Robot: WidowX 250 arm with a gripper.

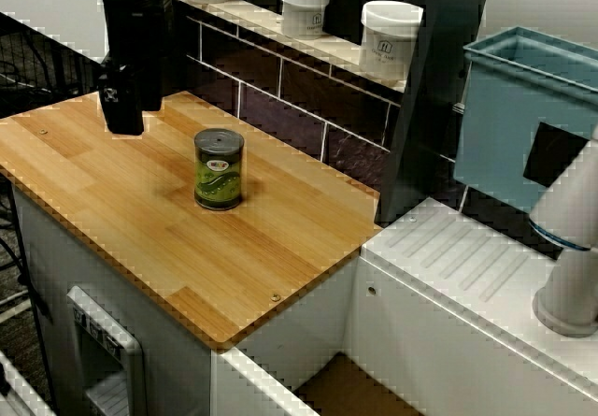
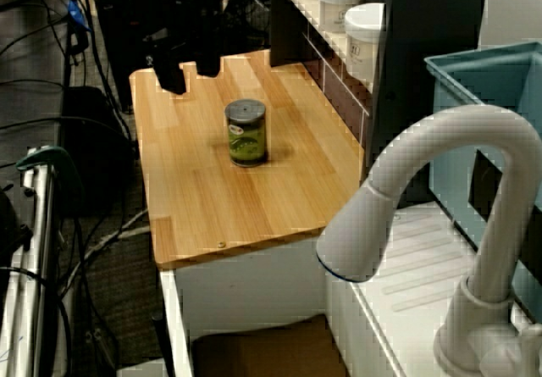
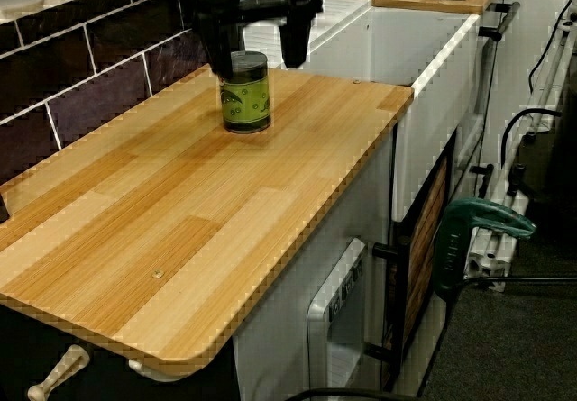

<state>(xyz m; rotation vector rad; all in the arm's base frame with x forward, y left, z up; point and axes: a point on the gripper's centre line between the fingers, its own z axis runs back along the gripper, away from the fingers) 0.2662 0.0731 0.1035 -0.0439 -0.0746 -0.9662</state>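
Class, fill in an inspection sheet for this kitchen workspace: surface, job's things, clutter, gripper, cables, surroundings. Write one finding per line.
Surface: wooden counter, with one item standing on it.
Job's things: green can, upright near the middle of the counter, lid on.
Clutter: white jars lined along the tiled ledge behind the counter.
Gripper: gripper open, holding nothing, hanging over the counter's far end, apart from the can.
Cables: cables strewn over the floor beside the counter.
Surroundings: white faucet and teal bin at the sink side.
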